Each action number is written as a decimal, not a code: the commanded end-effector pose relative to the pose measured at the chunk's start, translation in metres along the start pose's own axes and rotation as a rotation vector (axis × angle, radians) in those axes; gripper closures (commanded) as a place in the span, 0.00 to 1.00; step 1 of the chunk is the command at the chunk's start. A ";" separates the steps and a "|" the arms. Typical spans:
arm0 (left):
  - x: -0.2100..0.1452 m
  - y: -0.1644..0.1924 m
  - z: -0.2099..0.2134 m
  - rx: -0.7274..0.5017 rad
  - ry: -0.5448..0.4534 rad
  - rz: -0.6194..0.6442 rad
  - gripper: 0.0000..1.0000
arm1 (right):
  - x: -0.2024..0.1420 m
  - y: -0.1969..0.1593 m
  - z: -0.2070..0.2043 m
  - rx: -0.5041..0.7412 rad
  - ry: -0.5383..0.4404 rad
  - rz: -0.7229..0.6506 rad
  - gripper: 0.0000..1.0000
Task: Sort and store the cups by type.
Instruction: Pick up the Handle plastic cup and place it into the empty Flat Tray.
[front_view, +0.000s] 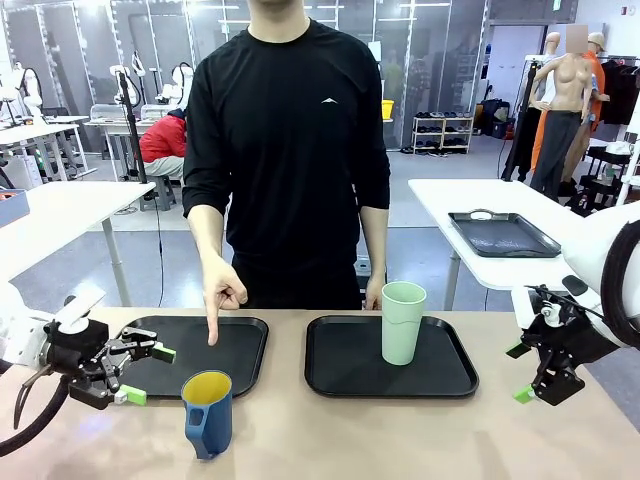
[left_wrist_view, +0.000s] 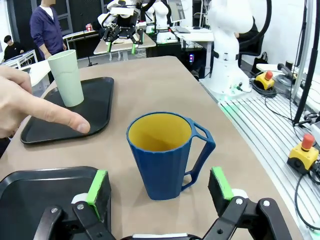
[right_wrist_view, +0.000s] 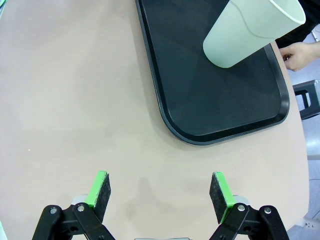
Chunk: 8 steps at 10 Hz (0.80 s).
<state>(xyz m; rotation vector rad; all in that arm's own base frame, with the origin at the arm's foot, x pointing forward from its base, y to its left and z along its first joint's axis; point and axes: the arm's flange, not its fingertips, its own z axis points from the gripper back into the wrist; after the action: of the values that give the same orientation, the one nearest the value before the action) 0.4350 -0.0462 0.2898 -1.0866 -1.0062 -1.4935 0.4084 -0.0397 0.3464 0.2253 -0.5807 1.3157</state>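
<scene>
Got the left gripper spread wide, dark-blue cup just ahead, untouched. Same with the right gripper: gaping, mint tumbler well ahead on a tray.

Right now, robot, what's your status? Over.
Left claw, right claw open, empty. Blue cup on table, ahead of left claw. Green tumbler on right tray. Person's hand points at left tray.

a light brown bench is seen across the front view. two black trays are laid side by side on its far half, slightly apart: a left tray and a right tray. a dark-blue cup with a yellow inside is stood upright directly on the bench, just in front of the left tray's near edge, with its handle turned toward the near side.
</scene>
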 end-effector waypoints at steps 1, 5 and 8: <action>0.002 0.000 0.000 -0.004 0.004 -0.005 0.00 | 0.000 0.000 0.000 -0.004 -0.001 0.012 0.00; -0.015 0.009 -0.019 -0.076 -0.050 0.037 0.00 | 0.000 0.000 0.000 -0.004 -0.001 0.012 0.00; -0.027 0.015 -0.031 -0.102 -0.061 0.064 0.00 | 0.000 0.000 0.000 -0.004 -0.001 0.012 0.00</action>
<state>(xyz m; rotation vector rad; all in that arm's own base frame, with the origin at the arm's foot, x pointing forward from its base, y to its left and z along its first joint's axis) 0.4375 -0.0720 0.2542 -1.1955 -0.9372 -1.4839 0.4084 -0.0397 0.3464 0.2254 -0.5808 1.3157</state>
